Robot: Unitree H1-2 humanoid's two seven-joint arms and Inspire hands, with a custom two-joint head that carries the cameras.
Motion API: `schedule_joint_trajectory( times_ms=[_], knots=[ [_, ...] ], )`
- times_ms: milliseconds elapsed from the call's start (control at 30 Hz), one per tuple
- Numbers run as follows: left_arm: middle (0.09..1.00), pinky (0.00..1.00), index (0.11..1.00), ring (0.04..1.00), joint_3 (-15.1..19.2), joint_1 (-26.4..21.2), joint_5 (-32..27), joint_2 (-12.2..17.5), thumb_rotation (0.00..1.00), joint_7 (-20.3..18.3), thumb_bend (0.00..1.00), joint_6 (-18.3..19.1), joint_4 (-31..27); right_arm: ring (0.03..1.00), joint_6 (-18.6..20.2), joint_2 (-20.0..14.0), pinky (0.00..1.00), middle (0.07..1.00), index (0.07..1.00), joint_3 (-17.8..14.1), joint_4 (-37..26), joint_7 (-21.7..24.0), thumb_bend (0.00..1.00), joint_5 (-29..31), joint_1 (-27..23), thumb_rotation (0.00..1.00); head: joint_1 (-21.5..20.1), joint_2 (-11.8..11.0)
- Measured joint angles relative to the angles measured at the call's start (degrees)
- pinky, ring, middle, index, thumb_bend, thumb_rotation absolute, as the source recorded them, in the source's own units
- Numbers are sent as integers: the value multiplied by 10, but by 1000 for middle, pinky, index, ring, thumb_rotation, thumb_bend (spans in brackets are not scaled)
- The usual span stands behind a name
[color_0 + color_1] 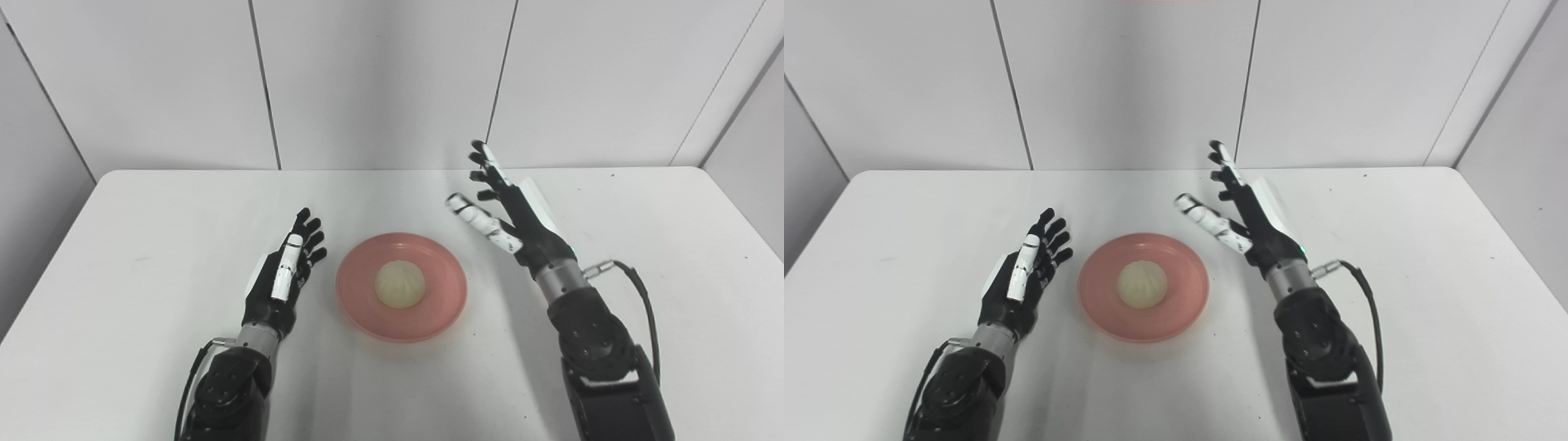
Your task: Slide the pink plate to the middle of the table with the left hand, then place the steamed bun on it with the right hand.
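A pink plate (429, 318) lies in the middle of the white table, and a pale steamed bun (399, 283) sits at its centre. My left hand (288, 269) rests just left of the plate, open, fingers stretched forward and not touching the rim. My right hand (508, 208) hovers above the table to the right of and beyond the plate, open with fingers spread and thumb pointing left, holding nothing.
The white table (643, 245) runs to grey wall panels at the back. Its side edges show at far left and far right. A cable loops off my right wrist (637, 288).
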Motion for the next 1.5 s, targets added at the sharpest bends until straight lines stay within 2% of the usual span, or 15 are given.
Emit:
schedule_joint_trajectory(
  times_ms=[67, 133, 200, 267, 300, 433, 567, 833, 1000, 1200, 1500],
  knots=[
    [989, 963, 999, 972, -1, 5, 9, -2, 1000, 7, 487, -13, 1, 966, -5, 8, 842, 1000, 1000, -12, 11, -14, 786, 34, 15, 1000, -1, -1],
    [988, 959, 998, 972, -3, 9, 11, -3, 1000, 11, 482, -20, 1, 993, -8, 17, 939, 1000, 1000, -21, 23, -23, 808, 64, 27, 1000, -1, -2],
    [979, 950, 990, 965, -5, 12, 18, -3, 1000, 14, 466, -26, 1, 1000, -8, 30, 994, 1000, 1000, -31, 34, -25, 739, 105, 39, 1000, -2, -2],
    [978, 947, 989, 964, -6, 13, 21, -5, 1000, 17, 463, -29, 1, 1000, -8, 41, 998, 1000, 1000, -39, 46, -26, 714, 142, 47, 1000, -2, -1],
    [978, 949, 988, 964, -7, 15, 21, -6, 1000, 18, 458, -29, 0, 1000, -10, 48, 999, 1000, 1000, -43, 53, -27, 653, 157, 52, 1000, -3, 0],
    [983, 958, 986, 968, -10, 27, 21, -11, 1000, 20, 442, -28, -14, 1000, -36, 63, 1000, 1000, 1000, -43, 71, -46, 505, 177, 78, 1000, -4, 2],
    [981, 955, 984, 966, -14, 38, 21, -11, 1000, 20, 435, -22, -27, 1000, -66, 64, 1000, 1000, 1000, -40, 96, -50, 435, 189, 95, 1000, -4, 2],
    [992, 993, 990, 983, -16, 41, 18, -8, 1000, 11, 431, -10, -34, 1000, -74, 72, 1000, 1000, 1000, -39, 103, -65, 249, 221, 98, 1000, -4, 3],
    [993, 1000, 988, 987, -20, 42, 18, -1, 1000, 5, 434, 3, -38, 1000, -96, 73, 1000, 1000, 1000, -39, 124, -69, 212, 239, 98, 1000, -3, 4],
    [984, 1000, 980, 978, -19, 34, 12, 5, 1000, -1, 431, 4, -28, 1000, -129, 65, 1000, 1000, 1000, -39, 160, -69, 217, 251, 87, 1000, -1, 4],
    [984, 988, 975, 974, -25, 20, 8, 9, 1000, -10, 431, -9, -3, 1000, -140, 53, 1000, 1000, 1000, -42, 196, -64, 234, 274, 66, 1000, 2, 9]
  ],
)
